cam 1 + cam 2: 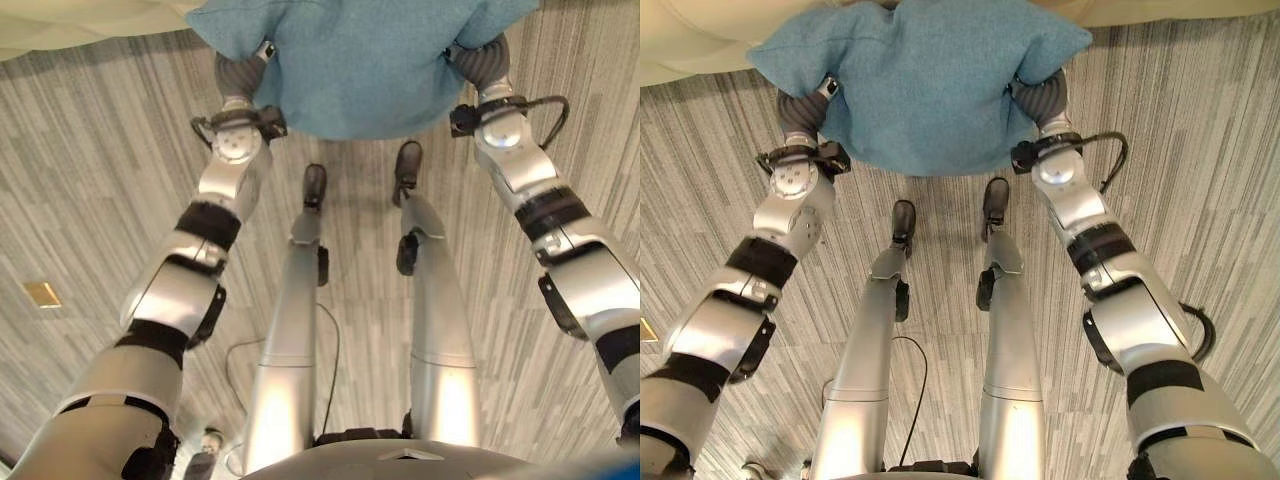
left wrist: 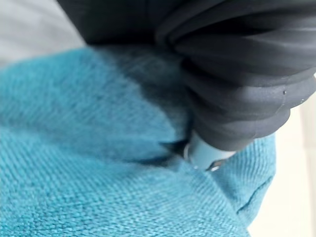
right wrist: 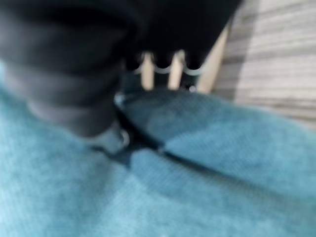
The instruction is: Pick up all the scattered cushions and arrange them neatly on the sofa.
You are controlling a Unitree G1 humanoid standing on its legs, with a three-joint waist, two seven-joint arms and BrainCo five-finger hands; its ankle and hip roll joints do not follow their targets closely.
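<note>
- Teal woven-fabric square cushion hangs above the grey striped carpet floor, carried between both arms, its far edge reaching the cream upholstered sofa.
- Left hand presses into one side of the cushion and the right hand into the other; the fabric hides the fingers of both, so I cannot tell whether either is curled round it.
- To finish well, I'd say keep the squeeze even from both sides, carry it level over the sofa's edge, and let go only once it sits flat on the seat.
</note>
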